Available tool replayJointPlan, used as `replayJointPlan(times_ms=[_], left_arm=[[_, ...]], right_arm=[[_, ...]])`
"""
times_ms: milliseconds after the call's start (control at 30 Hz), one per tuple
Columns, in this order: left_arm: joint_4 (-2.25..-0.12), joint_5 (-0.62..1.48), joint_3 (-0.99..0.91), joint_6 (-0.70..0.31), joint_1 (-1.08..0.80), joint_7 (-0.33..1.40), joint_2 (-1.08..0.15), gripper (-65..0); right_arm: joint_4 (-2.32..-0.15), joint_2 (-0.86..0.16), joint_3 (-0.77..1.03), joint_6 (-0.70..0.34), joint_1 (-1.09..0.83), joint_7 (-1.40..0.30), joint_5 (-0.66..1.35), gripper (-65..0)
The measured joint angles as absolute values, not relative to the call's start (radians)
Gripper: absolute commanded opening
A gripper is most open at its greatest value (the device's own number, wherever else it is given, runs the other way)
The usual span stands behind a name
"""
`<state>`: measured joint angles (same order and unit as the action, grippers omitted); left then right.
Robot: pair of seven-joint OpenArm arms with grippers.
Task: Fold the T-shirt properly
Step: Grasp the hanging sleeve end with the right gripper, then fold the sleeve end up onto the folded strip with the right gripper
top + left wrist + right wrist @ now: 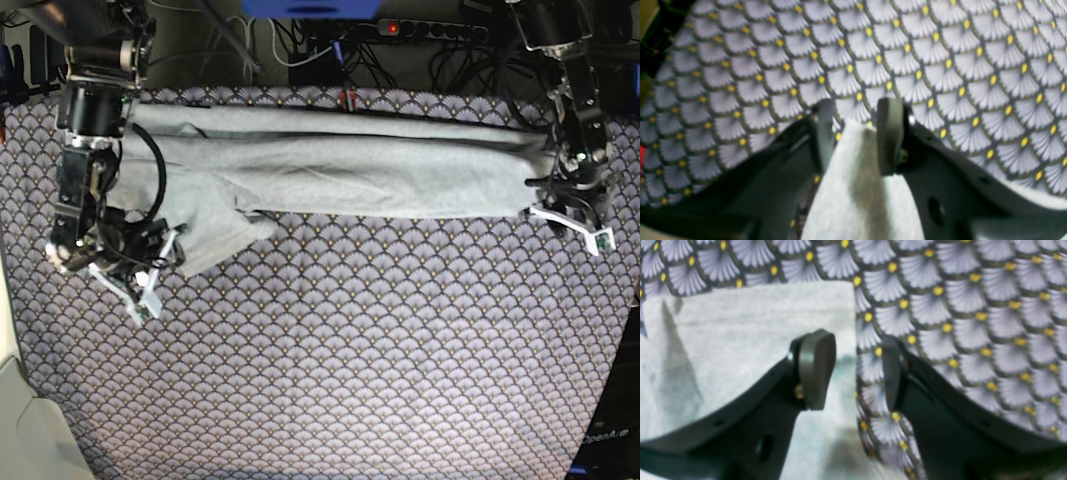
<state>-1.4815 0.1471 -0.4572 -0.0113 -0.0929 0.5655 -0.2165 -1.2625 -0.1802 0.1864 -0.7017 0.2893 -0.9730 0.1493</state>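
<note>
Across the tablecloth, left tool hovers part open above plain T-shirt; right tool spread.

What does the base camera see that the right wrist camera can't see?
Only the base view shows the whole T-shirt lying as a long band across the tablecloth, both arms, and the cables behind. Only the right wrist view shows, close up, the right pincer standing open over a straight shirt edge, one pad above cloth, the other above the pattern. Both show grey shirt on the fan-patterned tablecloth.
</note>
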Motion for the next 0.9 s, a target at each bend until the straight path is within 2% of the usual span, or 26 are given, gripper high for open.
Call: replayJointPlan(times_ms=[267, 400, 467, 600, 633, 767, 900], left_arm=[[-1.488, 0.147, -0.457, -0.012, -0.091, 0.588, -0.216, -42.8], [-1.488, 0.147, -0.457, -0.012, -0.091, 0.588, -0.216, -42.8], [-1.488, 0.147, -0.457, -0.012, -0.091, 0.588, -0.216, -42.8], [-1.488, 0.147, -0.457, -0.011, -0.091, 0.587, -0.216, -42.8], [-1.488, 0.147, -0.457, -0.011, -0.091, 0.588, -0.216, -42.8], [-1.488, 0.147, -0.458, -0.011, -0.091, 0.587, -0.216, -42.8], [-1.488, 0.147, -0.456, -0.012, -0.090, 0.588, -0.215, -42.8]], right_arm=[[-1.101, -0.183, 0.187, -0.699, 0.334, -0.862, 0.147, -37.6], [-1.071, -0.183, 0.187, -0.699, 0.351, -0.859, 0.155, -38.9], [-1.073, -0.183, 0.187, -0.699, 0.346, -0.858, 0.157, -44.5], [-1.077, -0.183, 0.187, -0.698, 0.339, -0.874, 0.159, -63.0], [-1.086, -0.183, 0.187, -0.698, 0.333, -0.877, 0.160, -65.0], [-1.177, -0.172, 0.187, -0.698, 0.282, -0.925, 0.152, -65.0], [-1.378, -0.148, 0.186, -0.694, 0.176, -0.962, 0.138, -65.0]])
